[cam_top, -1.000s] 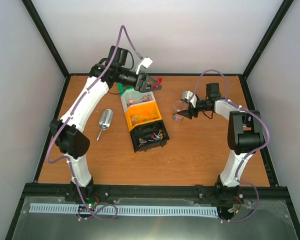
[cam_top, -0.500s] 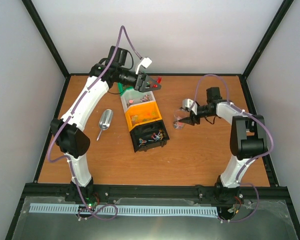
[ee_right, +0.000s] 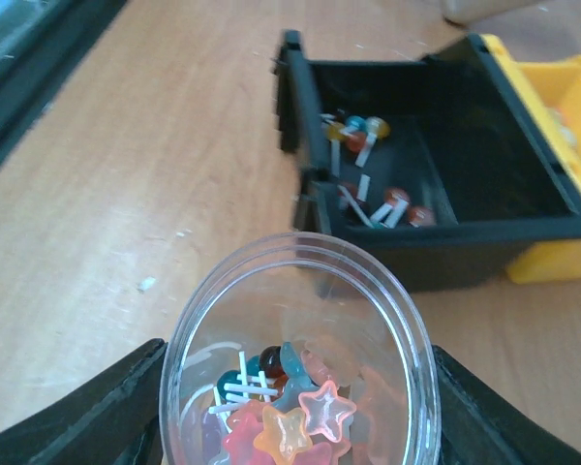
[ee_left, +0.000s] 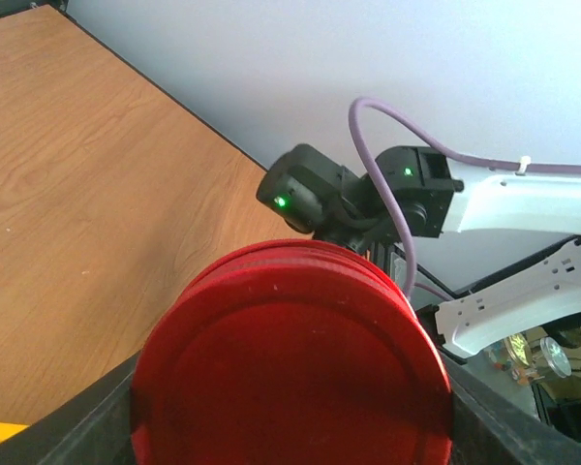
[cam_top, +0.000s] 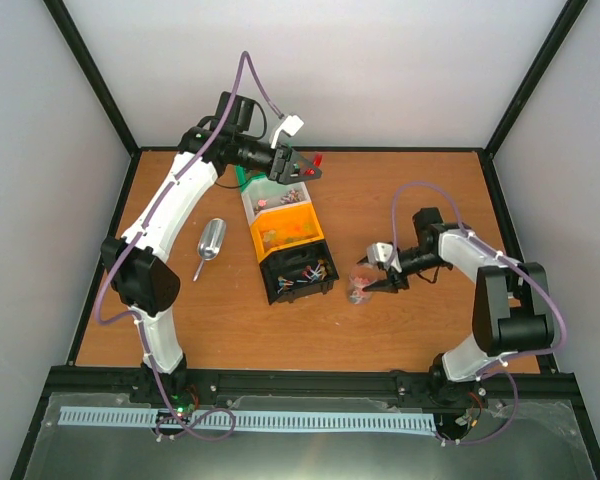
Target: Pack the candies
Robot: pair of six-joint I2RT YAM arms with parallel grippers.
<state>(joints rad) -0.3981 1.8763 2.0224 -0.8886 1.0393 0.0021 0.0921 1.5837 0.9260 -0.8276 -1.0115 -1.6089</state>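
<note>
Now that the right arm has drawn in toward the near side, your right jaws hold the clear round plastic jar (ee_right: 295,358) just beside the open end of the black plastic bin (ee_right: 445,257). A second ago it hung farther back, out to the right of the orange plastic bin (cam_top: 310,222). The right jaws are clamped on the jar's sides. The small mixed-colour candies (ee_right: 281,421) lie in its bottom: pink and orange stars, plus a few round ones on white sticks. More of them lie loose in the black bin. You cannot tell from these views whether the jar's base rests on the brown wooden surface (cam_top: 400,340). I judge that the filling is mostly done and the jar is being brought to a place for capping.

Your left jaws have not shifted. They grip the round red plastic lid (ee_left: 290,387) high over the far end of the row, above the white plastic bin (cam_top: 250,200) and the green plastic bin (cam_top: 242,178).

A silver metal scoop (cam_top: 211,243) lies left of the bins, well apart from the jar. The way from lid to jar runs along the right side of the row of bins, over open table. The jar is uncapped, so any tilt risks spilling.
</note>
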